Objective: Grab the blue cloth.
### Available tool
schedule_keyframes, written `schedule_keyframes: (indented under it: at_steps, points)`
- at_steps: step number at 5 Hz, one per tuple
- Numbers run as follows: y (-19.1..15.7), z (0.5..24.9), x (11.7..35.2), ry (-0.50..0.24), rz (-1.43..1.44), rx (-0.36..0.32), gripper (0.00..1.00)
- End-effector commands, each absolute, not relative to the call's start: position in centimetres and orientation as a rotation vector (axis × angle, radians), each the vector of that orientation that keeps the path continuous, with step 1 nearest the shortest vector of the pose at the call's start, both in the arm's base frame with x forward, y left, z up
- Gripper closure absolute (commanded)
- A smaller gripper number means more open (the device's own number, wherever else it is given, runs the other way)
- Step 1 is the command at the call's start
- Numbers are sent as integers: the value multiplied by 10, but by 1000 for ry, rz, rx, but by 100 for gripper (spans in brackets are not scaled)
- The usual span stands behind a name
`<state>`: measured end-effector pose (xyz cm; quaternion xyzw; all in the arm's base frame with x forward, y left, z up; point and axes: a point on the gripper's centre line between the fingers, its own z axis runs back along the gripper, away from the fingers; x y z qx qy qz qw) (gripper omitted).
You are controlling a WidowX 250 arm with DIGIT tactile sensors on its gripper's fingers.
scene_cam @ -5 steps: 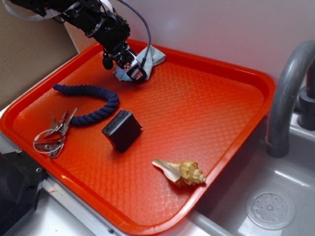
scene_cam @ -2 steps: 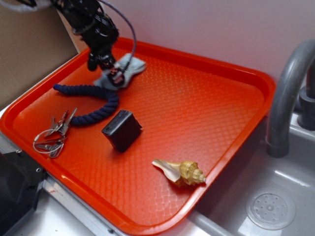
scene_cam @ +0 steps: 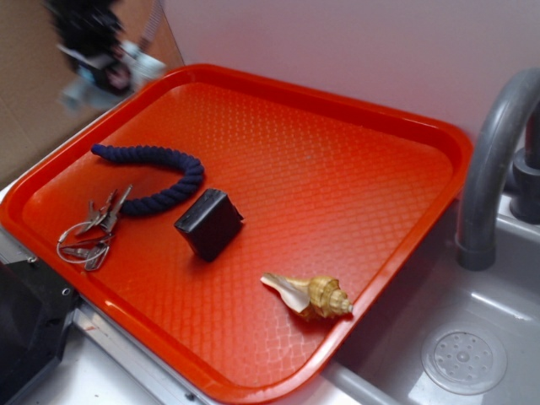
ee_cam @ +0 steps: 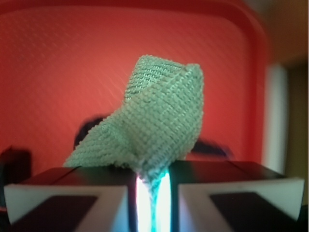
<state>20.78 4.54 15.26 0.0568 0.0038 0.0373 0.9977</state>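
In the wrist view the blue cloth [ee_cam: 154, 121] is a pale woven rag bunched up and hanging from my gripper [ee_cam: 152, 193], whose two jaws are pinched close on its lower fold, well above the red tray [ee_cam: 58, 58]. In the exterior view my gripper [scene_cam: 105, 72] is a motion-blurred dark shape at the tray's far-left corner, lifted off the surface, with a pale smear of the blue cloth [scene_cam: 139, 66] at it.
On the orange tray [scene_cam: 337, 169] lie a navy twisted rope [scene_cam: 160, 173], a black block [scene_cam: 208, 222], a bunch of keys [scene_cam: 89, 232] and a seashell [scene_cam: 312, 295]. A grey faucet [scene_cam: 494, 160] and sink [scene_cam: 464, 359] stand at the right. A cardboard wall is at the left.
The gripper dragged the cloth leftward along the tray's back, then lifted it off the tray toward the far-left corner. The other objects have not moved.
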Motion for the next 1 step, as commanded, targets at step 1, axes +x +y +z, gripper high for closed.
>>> schedule_keyframes:
  at_steps: [1]
  points:
    - [61, 266, 176, -112, 42, 126, 100]
